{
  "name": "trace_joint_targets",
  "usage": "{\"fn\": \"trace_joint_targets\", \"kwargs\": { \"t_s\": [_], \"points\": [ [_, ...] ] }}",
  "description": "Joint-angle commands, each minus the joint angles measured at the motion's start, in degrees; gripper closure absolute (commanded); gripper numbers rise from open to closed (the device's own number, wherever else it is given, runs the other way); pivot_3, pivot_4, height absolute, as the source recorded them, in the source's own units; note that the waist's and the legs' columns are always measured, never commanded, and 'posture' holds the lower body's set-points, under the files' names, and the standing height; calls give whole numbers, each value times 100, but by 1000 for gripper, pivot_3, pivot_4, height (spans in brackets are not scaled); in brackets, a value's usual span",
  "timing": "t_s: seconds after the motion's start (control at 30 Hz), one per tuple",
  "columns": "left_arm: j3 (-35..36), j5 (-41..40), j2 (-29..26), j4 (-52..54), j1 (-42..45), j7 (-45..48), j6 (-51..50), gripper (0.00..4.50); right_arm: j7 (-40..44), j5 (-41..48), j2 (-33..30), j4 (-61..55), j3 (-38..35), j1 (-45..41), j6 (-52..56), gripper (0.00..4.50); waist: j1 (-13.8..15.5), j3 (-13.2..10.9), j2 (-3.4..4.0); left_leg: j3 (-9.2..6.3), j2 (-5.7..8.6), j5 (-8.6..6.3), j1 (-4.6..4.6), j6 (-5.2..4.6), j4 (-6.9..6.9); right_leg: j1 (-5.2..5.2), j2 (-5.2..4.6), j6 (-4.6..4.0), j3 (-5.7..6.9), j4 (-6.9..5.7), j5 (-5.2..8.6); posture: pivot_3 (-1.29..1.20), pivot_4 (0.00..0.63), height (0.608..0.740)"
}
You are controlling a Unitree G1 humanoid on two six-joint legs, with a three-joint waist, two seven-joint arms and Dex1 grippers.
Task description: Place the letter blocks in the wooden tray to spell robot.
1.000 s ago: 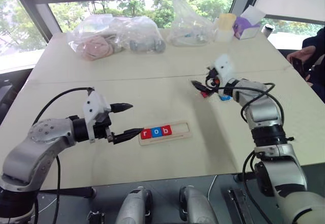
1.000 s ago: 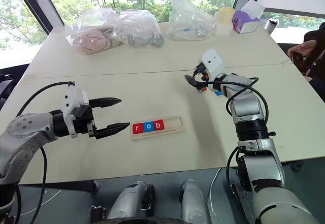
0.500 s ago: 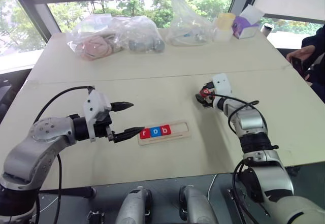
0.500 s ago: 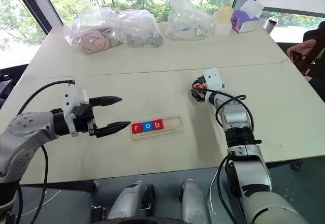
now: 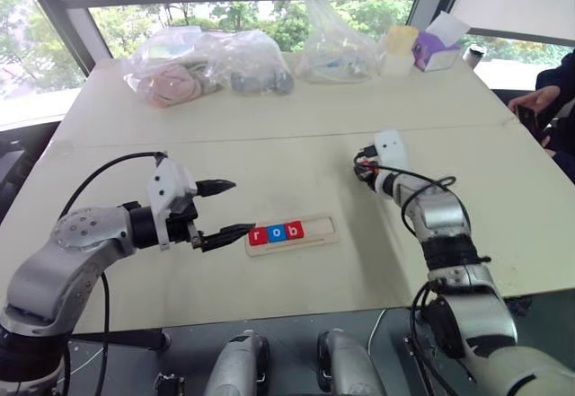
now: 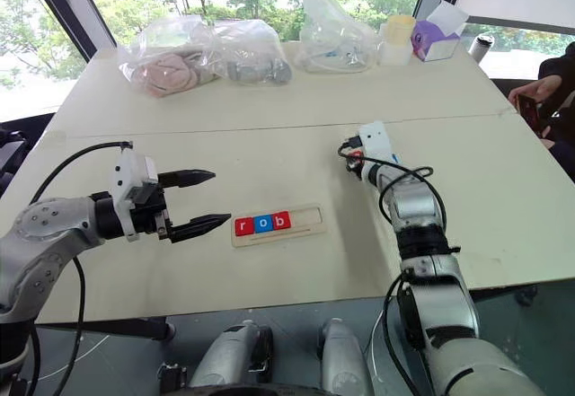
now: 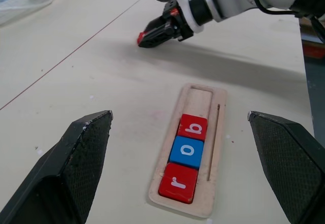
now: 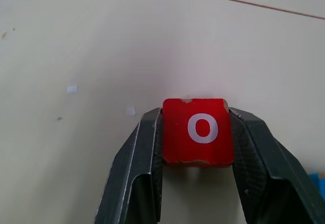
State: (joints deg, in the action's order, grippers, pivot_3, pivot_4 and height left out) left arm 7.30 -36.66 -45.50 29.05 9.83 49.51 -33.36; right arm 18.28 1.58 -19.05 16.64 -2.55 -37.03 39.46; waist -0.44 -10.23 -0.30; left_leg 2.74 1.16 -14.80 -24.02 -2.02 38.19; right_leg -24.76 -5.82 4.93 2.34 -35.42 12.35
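Observation:
The wooden tray [image 5: 322,226] lies at the table's middle with three letter blocks in its left part: red r [image 7: 177,182], blue o [image 7: 187,152] and red b [image 7: 193,127]. The right part of its slot is bare. My right gripper [image 5: 361,170] is down at the table, right of and beyond the tray, shut on a red o block [image 8: 198,130] that sits flat between its fingers. A blue edge [image 8: 317,176] shows beside that gripper. My left gripper [image 5: 243,206] hovers open just left of the tray, holding nothing.
Clear plastic bags [image 5: 202,64] with soft items, another bag [image 5: 334,50], a yellow cup [image 5: 400,46] and a purple box [image 5: 433,48] line the table's far side. A person's hand [image 5: 530,104] is at the right edge. A seam [image 5: 269,140] crosses the table.
My right gripper came down to the table and shut on the red o block. The left gripper and the tray stayed where they were.

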Motion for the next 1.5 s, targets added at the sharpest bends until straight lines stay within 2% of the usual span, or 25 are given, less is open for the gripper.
{"fn": "trace_joint_targets", "kwargs": {
  "t_s": [0.03, 0.2, 0.33, 0.63, 1.07, 1.1, 1.13, 1.23, 1.27, 1.33, 1.37, 1.5],
  "points": [
    [16, 32, 3, 124, 28, -8, 77, 0, -126, 84, -133, -1918, -124, 753, 989, 3299, 3, 0, 0, 0, 0, -1, -4, -1, -3, -3, -1, 1, 0, 1, 0, 0, 150, 725],
    [22, -18, -4, 107, -38, 88, 84, 0, -406, 327, 103, -4951, -611, 2064, 3064, 3299, -10, 0, 0, 1, -1, -2, -17, -2, -3, -18, -4, 2, 0, 1, 0, 0, 150, 725],
    [-42, -13, 10, 41, -3, 168, 97, 0, -510, 417, 276, -5805, -829, 2508, 3662, 3299, -30, 0, 0, 2, -8, -1, -12, 2, 2, -17, 2, 0, 0, 5, 1, 0, 150, 725],
    [-39, -10, -47, -77, 107, 351, 106, 0, -706, 508, 575, -5802, -755, 2816, 3520, 3299, -27, -1, 1, 4, -12, 0, -17, 5, 1, -22, 9, -3, 0, 14, 1, 0, 150, 725],
    [-45, 1, -58, -2, 91, 287, 38, 0, -678, 586, 587, -4818, -314, 2616, 2642, 3299, -24, 0, 0, 4, -12, 1, -20, 4, 1, -23, 18, -2, 1, 16, 1, 0, 150, 725],
    [-27, -2, -74, -2, 76, 291, 37, 0, -648, 612, 552, -4808, -291, 2617, 2637, 2216, -24, 0, 0, 4, -12, 1, -20, 4, 1, -23, 19, -2, 1, 16, 1, 0, 150, 725],
    [-3, -5, -93, 2, 52, 294, 32, 0, -562, 634, 429, -4841, -218, 2650, 2631, 1813, -24, 0, 1, 5, -12, 1, -20, 4, 1, -22, 20, -2, 1, 16, 1, 0, 150, 725],
    [34, -12, -128, 13, -4, 300, 40, 0, -355, 713, 147, -4941, -84, 2720, 2614, 181, -24, 0, 0, 5, -12, 1, -20, 3, 2, -22, 20, -2, 2, 16, 1, 0, 150, 725],
    [48, -18, -136, 30, -36, 293, 45, 0, -136, 797, -93, -5009, -42, 2732, 2562, 39, -17, 0, 0, 5, -12, 1, -20, 3, 2, -22, 19, -2, 2, 16, 1, 0, 150, 725],
    [67, -33, -141, 65, -83, 274, 43, 0, 319, 997, -561, -5122, -2, 2730, 2487, 39, -10, -1, 1, 5, -11, 1, -20, 3, 2, -21, 19, -2, 3, 17, 1, 0, 150, 725],
    [71, -38, -140, 80, -101, 267, 43, 0, 839, 1174, -1041, -5158, -5, 2716, 2272, 39, -11, -1, -1, 6, -10, 1, -20, 3, 2, -21, 17, -2, 4, 19, 1, 0, 150, 725],
    [32, -20, -109, 62, -90, 262, 72, 0, 2773, 1383, -2597, -4795, 70, 2825, 385, 39, -10, -3, -5, 6, -11, -1, -19, -1, 4, -14, 16, 0, 6, 29, 2, 0, 150, 725]
  ]
}}
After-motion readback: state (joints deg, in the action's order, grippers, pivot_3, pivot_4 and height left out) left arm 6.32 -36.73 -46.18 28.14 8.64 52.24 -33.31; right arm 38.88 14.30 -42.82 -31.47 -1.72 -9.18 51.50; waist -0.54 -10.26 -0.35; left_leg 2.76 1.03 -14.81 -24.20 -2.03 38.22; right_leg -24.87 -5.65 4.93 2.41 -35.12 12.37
